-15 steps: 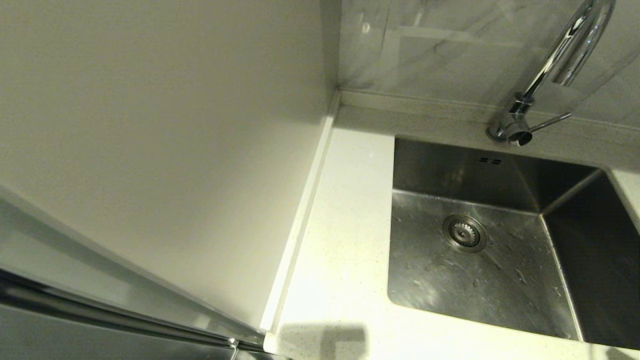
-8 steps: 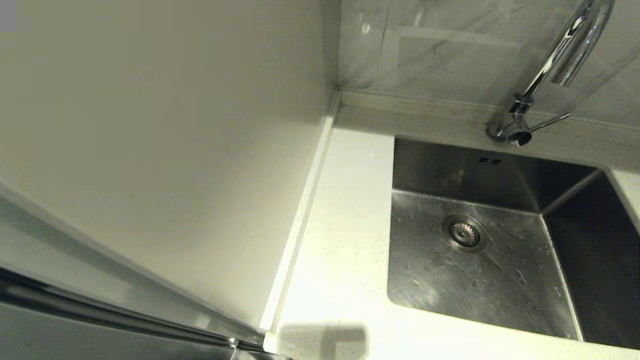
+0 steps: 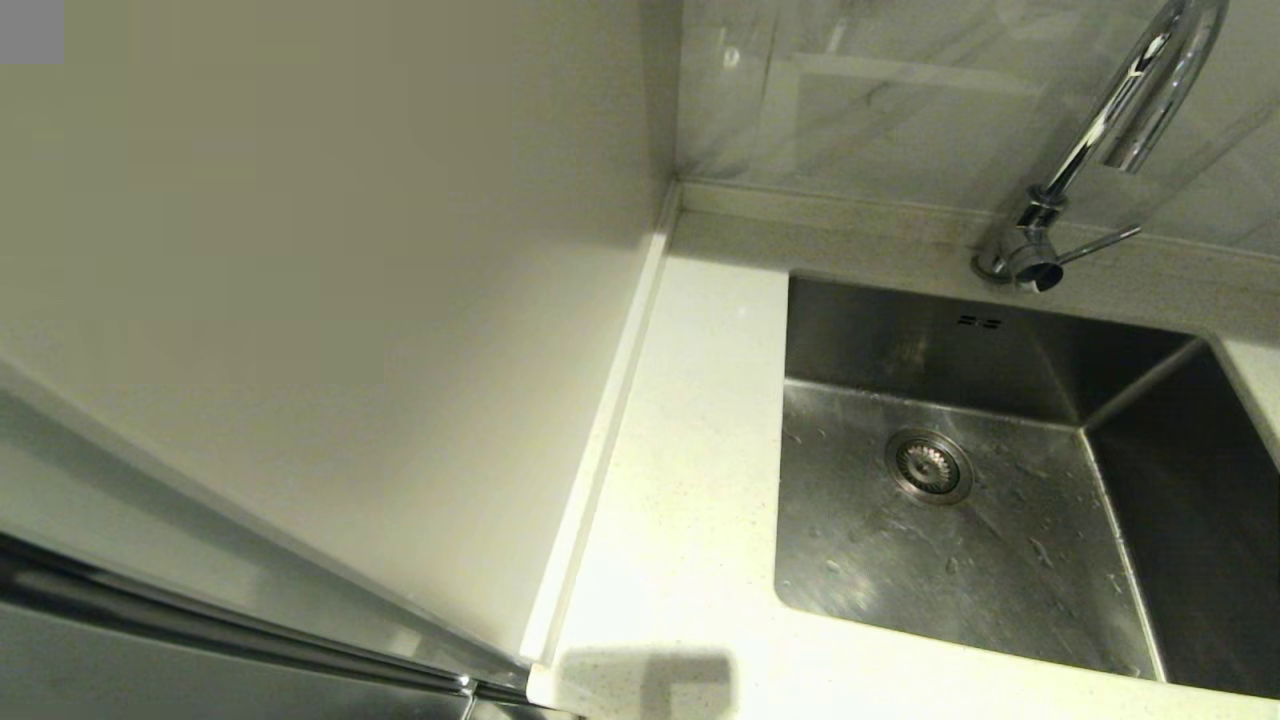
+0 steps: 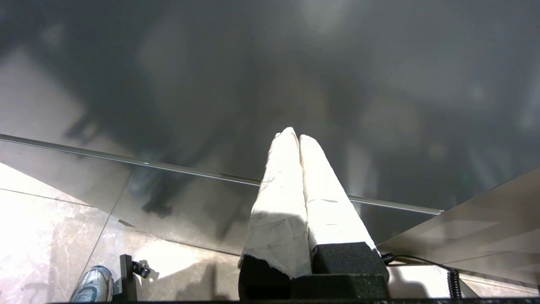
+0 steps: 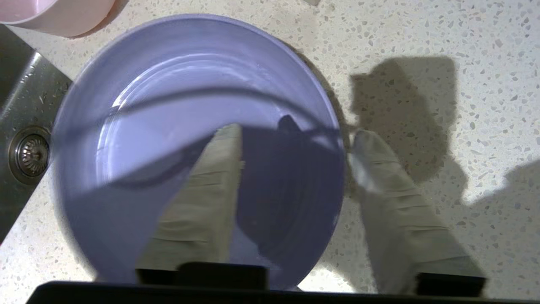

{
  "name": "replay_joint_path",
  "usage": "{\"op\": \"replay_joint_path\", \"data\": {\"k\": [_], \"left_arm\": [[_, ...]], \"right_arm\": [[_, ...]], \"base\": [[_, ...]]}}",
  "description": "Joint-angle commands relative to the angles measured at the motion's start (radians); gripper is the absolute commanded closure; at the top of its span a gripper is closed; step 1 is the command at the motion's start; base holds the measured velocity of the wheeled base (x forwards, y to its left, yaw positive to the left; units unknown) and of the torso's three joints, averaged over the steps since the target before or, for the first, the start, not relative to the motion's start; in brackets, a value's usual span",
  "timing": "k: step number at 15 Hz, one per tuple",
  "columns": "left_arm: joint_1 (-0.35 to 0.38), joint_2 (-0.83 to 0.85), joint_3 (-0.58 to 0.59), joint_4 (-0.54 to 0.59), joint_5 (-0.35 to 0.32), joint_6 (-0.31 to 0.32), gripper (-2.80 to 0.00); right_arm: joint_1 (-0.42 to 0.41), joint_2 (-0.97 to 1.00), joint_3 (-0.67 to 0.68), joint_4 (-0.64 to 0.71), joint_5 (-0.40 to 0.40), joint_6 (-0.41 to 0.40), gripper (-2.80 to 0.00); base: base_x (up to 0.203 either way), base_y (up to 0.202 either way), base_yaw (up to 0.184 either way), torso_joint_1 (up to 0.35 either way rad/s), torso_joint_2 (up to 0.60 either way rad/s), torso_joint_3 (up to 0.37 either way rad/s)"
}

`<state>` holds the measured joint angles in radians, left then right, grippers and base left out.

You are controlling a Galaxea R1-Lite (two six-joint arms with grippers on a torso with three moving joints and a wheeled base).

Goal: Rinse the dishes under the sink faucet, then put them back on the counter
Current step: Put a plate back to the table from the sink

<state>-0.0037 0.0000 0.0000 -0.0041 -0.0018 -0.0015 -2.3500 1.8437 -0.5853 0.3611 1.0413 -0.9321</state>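
Right wrist view shows your right tool (image 5: 295, 139) spread astride the plate (image 5: 168, 105) rim; clamp, then lift toward the faucet.

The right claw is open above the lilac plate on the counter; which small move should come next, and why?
Probably lower and close: the right claw straddles the lilac plate rim, one finger over the plate, the other over the counter, gripping nothing yet.

Both grippers wore wrinkled white wrapping over tapered fingers (image 4: 291, 190), rising from black foam-like blocks; a thin black cable (image 4: 422, 261) trailed at lower right in the left wrist view.
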Motion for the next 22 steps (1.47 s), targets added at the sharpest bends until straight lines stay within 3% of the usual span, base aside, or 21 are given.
{"op": "replay_joint_path", "data": {"k": [1,8,13,15,17,18,22], "left_arm": [[-0.001,0.0,0.003,-0.001,0.0,0.0,0.0],[0.001,0.0,0.003,-0.001,0.0,0.0,0.0],[-0.001,0.0,0.002,-0.001,0.0,0.0,0.0],[0.0,0.0,0.003,-0.001,0.0,0.0,0.0],[-0.001,0.0,0.003,-0.001,0.0,0.0,0.0],[0.001,0.0,0.003,-0.001,0.0,0.0,0.0],[0.0,0.0,0.003,-0.001,0.0,0.0,0.0]], "right_arm": [[0.0,-0.002,-0.002,0.002,0.008,-0.005,-2.8],[0.0,-0.12,-0.03,0.001,0.009,-0.003,-2.8],[0.006,-0.46,-0.085,0.004,0.043,0.07,-2.8],[0.066,-0.61,-0.113,0.005,0.073,0.137,-2.8],[0.238,-0.672,-0.175,0.005,0.082,0.232,-2.8],[0.315,-0.681,-0.225,0.006,0.075,0.284,0.0],[0.593,-0.631,-0.538,0.007,-0.033,0.535,0.0]], "base": [[0.0,0.0,0.0,0.0,0.0,0.0],[0.0,0.0,0.0,0.0,0.0,0.0],[0.0,0.0,0.0,0.0,0.0,0.0],[0.0,0.0,0.0,0.0,0.0,0.0],[0.0,0.0,0.0,0.0,0.0,0.0],[0.0,0.0,0.0,0.0,0.0,0.0],[0.0,0.0,0.0,0.0,0.0,0.0]]}}
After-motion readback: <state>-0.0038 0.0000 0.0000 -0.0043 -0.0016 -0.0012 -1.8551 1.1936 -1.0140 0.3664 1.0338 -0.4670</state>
